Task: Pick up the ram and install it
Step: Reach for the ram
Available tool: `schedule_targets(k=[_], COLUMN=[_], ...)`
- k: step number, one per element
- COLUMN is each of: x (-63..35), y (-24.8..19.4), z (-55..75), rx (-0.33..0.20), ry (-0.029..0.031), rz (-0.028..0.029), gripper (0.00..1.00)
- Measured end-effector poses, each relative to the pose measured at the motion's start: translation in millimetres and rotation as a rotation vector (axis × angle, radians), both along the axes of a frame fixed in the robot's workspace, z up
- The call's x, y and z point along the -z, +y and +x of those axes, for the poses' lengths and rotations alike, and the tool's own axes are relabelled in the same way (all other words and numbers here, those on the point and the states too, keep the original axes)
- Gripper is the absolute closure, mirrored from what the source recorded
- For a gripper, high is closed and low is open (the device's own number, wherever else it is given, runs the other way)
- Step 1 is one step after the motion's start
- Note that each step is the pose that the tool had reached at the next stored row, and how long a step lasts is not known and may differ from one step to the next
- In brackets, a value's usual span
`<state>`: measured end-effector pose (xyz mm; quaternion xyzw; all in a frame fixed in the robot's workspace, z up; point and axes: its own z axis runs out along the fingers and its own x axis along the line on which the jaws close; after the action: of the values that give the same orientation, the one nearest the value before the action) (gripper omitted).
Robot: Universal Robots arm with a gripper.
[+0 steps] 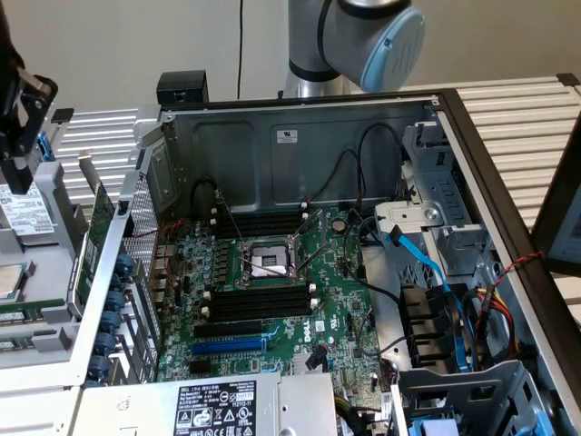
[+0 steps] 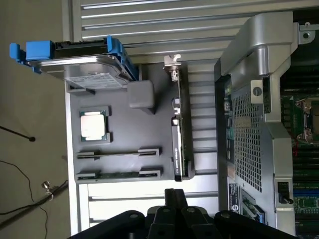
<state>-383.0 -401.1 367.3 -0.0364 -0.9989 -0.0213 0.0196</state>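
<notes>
hand (image 2: 174, 194): fingers together, holding nothing, by the tray's (image 2: 127, 130) ram side | ram (image 2: 117, 174): in the tray slot nearest the hand, CPU (image 2: 93, 124) beyond it | wrist view: tray's contents from above | exterior view: motherboard (image 1: 336, 272) in open case (image 1: 272, 150) beside the tray

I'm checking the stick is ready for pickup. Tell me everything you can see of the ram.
The ram is a long thin green board seen edge-on, lying in the gray tray beside the computer case. Gray end clips hold it, in the tray position farther from the square processor chip. Its chips and label cannot be made out. The tool is apart from it, not touching.
</notes>
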Motion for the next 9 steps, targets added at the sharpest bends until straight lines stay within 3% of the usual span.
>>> schedule_targets(k=[9], x=[3.9], y=[0.0], z=[-40.8], rx=[0.0], ry=[-0.0052], rz=[-0.0001], gripper=[0.89])
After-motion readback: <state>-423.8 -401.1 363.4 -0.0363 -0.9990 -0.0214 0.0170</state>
